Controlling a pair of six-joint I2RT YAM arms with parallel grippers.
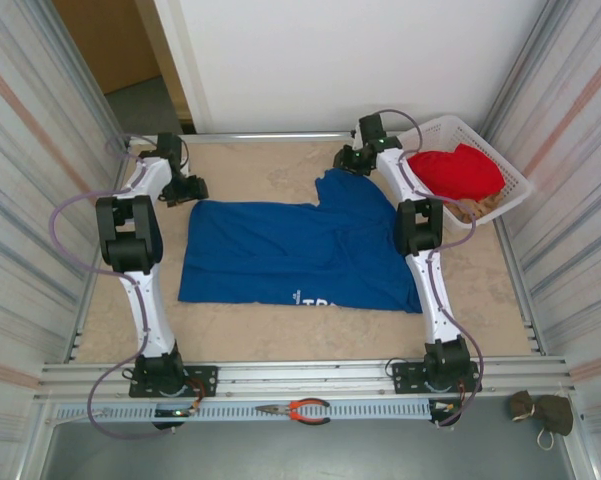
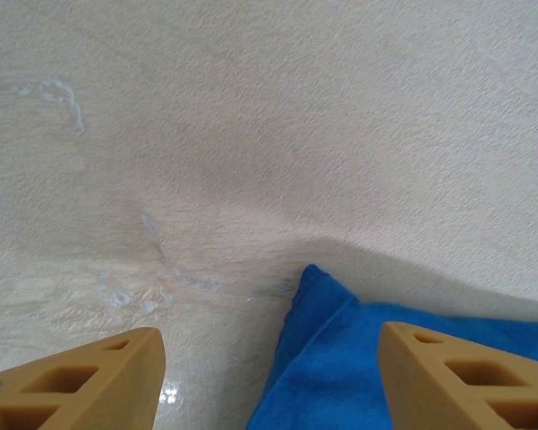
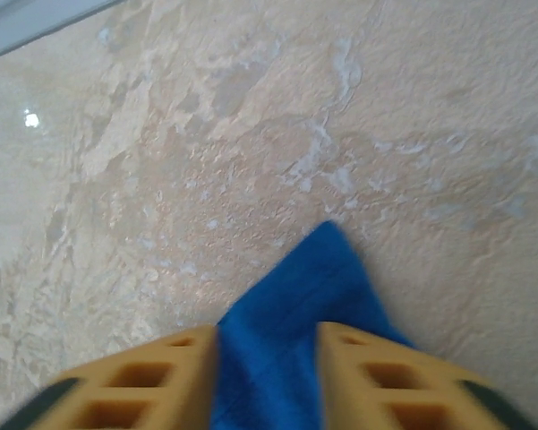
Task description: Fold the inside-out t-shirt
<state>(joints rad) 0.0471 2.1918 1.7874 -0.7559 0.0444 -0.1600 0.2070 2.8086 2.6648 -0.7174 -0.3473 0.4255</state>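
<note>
The royal-blue inside-out t-shirt lies spread flat in the middle of the table, white lettering at its near hem. My left gripper is at the shirt's far left corner. In the left wrist view it stands open, its tan fingers either side of that blue corner. My right gripper is at the far right corner, where the cloth peaks up. In the right wrist view it is closing on the blue corner, with cloth filling the gap between the fingers.
A white basket at the back right holds a red garment and a tan cloth. Orange-handled pliers lie on the front rail. Corrugated walls close in both sides of the table.
</note>
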